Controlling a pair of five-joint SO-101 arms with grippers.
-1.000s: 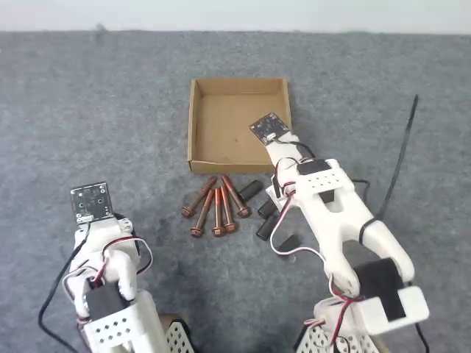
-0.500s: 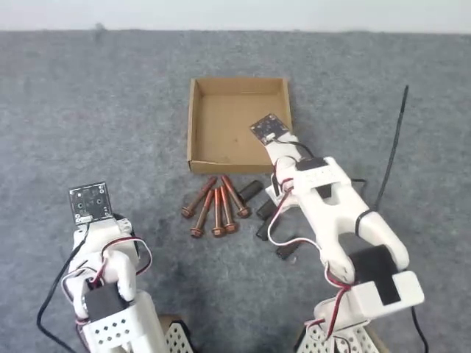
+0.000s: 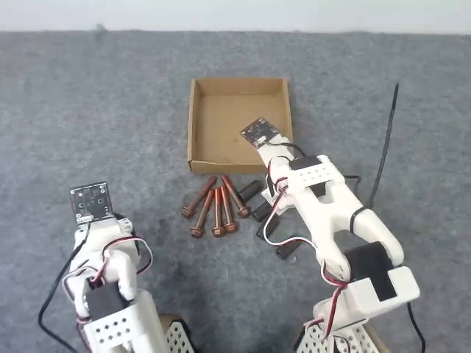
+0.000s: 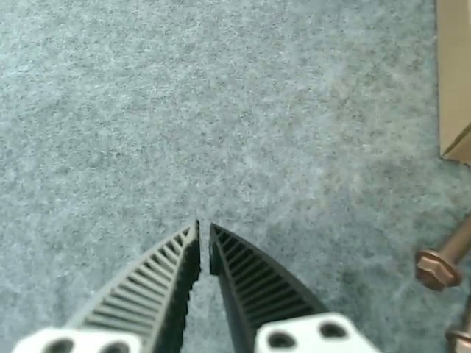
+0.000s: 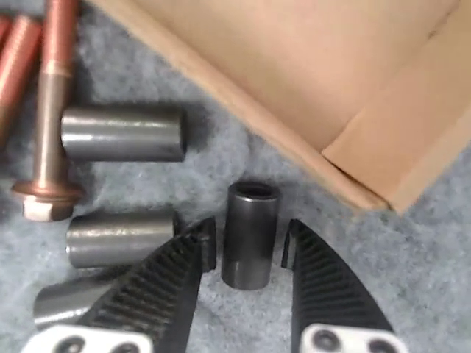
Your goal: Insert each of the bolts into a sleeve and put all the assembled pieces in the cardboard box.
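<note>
1. High view: grey carpet [image 3: 88, 103] is covering the table, with a pale wall [image 3: 235, 15] running along the far edge. The cardboard box [image 3: 193, 125] is sitting at the far centre. The bolts [image 3: 215, 206] are lying fanned just near of it, and the sleeves [image 3: 254, 193] are lying loose just to their right. Nothing is assembled yet. The right arm [image 3: 324, 206] is stretching over the sleeves, while the left arm [image 3: 103, 257] is sitting near-left, well apart from the parts.
2. Left wrist view: the left gripper [image 4: 204, 229] is hovering over carpet with its fingers pressed almost together, gripping nothing. A bolt head [image 4: 438, 268] is showing off to its right.
3. Right wrist view: the right gripper [image 5: 249, 239] is standing spread, its fingers straddling one sleeve [image 5: 250, 213] lying just near of the box wall. A neighbouring sleeve [image 5: 121, 237] is ending just beside the left finger.
4. Risk, as I am judging it: the round sleeve could be rolling or squirting out as the fingers are closing off-centre. The left finger could also be catching the neighbouring sleeve and dragging it along. A skewed grip would be making the bolt insertion harder.
</note>
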